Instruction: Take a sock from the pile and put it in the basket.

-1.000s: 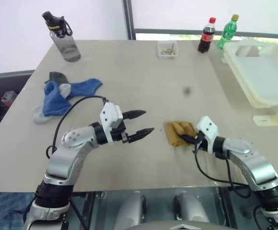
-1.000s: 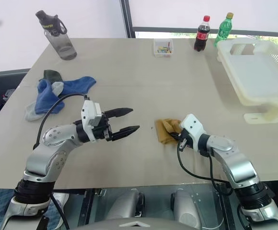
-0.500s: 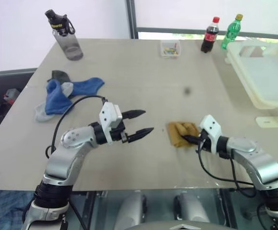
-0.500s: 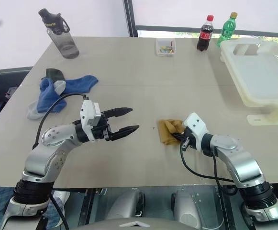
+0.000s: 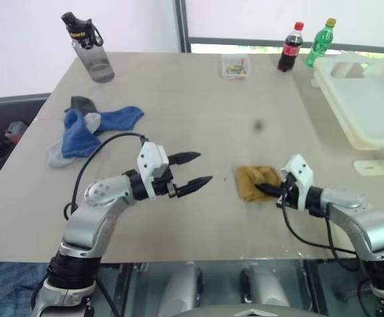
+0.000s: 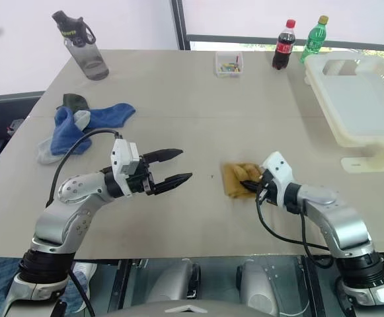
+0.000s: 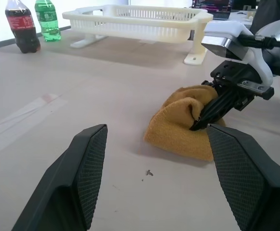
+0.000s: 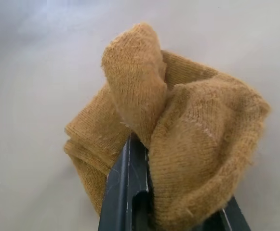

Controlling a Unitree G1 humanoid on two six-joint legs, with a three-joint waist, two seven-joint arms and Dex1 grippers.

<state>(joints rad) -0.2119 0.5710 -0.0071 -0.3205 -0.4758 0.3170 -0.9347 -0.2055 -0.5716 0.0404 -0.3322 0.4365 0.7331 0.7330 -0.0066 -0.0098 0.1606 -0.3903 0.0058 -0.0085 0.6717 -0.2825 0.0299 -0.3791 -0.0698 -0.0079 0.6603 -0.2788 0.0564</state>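
Your right gripper (image 5: 266, 190) is clamped on the mustard sock (image 5: 252, 181), apparently just off the table (image 5: 198, 105); left gripper (image 5: 198, 169) gapes empty. Pile (image 5: 86, 129) far left, basket (image 5: 367, 105) far right.

You can't see the right gripper (image 5: 263, 190) fingertips — the mustard sock (image 5: 252, 181) folds over them. Well beyond that claw, the basket (image 5: 350, 99) is cut off by the frame edge — only your left wrist view shows it whole.
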